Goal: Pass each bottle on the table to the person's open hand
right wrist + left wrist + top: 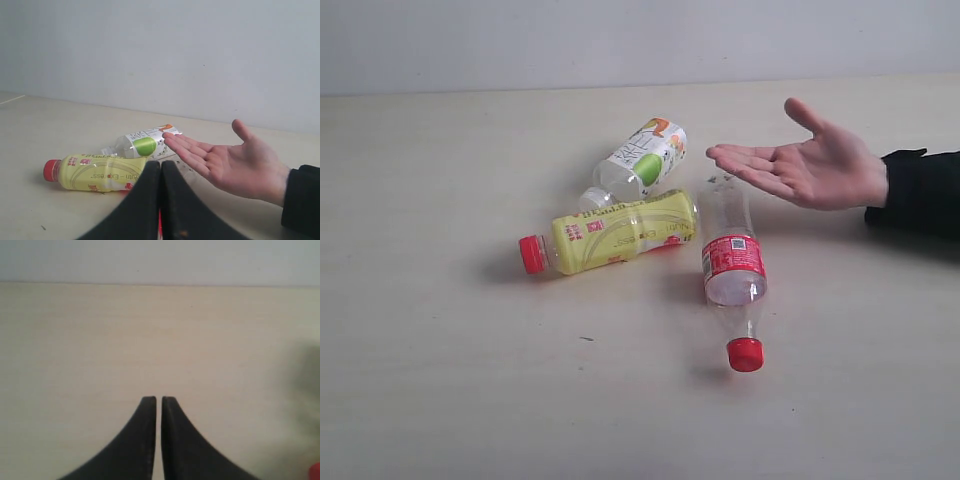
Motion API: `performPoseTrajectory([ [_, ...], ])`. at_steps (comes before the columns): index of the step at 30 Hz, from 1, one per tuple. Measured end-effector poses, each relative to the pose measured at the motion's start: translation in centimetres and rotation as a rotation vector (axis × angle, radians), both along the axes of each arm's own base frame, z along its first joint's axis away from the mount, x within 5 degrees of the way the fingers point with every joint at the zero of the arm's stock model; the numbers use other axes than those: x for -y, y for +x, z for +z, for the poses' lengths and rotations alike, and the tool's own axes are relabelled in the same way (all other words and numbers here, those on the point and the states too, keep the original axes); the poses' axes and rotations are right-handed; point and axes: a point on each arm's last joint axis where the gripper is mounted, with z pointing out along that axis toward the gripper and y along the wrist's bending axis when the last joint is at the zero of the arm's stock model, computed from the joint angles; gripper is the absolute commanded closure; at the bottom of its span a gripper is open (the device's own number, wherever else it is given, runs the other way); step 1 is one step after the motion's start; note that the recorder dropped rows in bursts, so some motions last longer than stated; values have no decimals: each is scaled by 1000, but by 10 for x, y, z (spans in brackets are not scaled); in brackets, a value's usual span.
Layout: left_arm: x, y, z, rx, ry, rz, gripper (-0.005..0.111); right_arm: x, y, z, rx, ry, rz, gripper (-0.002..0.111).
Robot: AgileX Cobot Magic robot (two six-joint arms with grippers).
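1. We are seeing the left fingers (pixel 152 405) standing almost shut, with only a thin slit showing between them. They are holding nothing and touching nothing.
2. The right fingers (pixel 154 172) are pressing together tip to tip, and they too are gripping nothing.
3. The left fingers are pointing low across bare desk (pixel 75 340) toward its far edge. The right fingers are pointing toward the bottles and the hand.
4. The person's open hand (pixel 810 165) is reaching in from the desk's right side, palm up and fingers spread, hovering above the surface. A black sleeve cuff (pixel 920 190) is covering the wrist.
5. We are counting three bottles, one hand and two sets of fingers.
6. All three bottles are lying on their sides around the middle of the desk.
7. The green-and-white-labelled bottle (pixel 642 158) is lying nearest the far edge, its white cap pointing at the yellow-labelled bottle (pixel 620 232).
8. The red-labelled bottle (pixel 732 260) is lying just beside the yellow one's base, its red cap pointing toward the near edge and its base sitting close under the person's fingertips.
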Motion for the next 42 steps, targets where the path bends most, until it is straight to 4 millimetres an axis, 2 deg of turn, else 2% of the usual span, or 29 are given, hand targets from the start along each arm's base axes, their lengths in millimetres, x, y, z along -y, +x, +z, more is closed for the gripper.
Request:
performPoseTrajectory([
  [7,-7,15,6,-141,153,-24,101,0,0,0,0,0,0,108],
  [11,-12,25,8,-346,213,-19,101,0,0,0,0,0,0,108],
  [16,-7,33,2,-653,227,-151,101,0,0,0,0,0,0,108],
  [19,2,37,-3,-718,172,-259,100,0,0,0,0,0,0,108],
  [22,13,43,-6,-706,79,-353,96,0,0,0,0,0,0,108],
  [26,29,50,-11,-657,4,-484,84,0,0,0,0,0,0,108],
  [32,72,58,-5,-479,-61,-693,72,0,0,0,0,0,0,108],
  [36,103,61,0,-349,-11,-793,64,0,0,0,0,0,0,108],
  [40,131,57,4,-254,67,-891,62,0,0,0,0,0,0,108],
  [42,144,56,6,-217,43,-899,62,0,0,0,0,0,0,108],
])
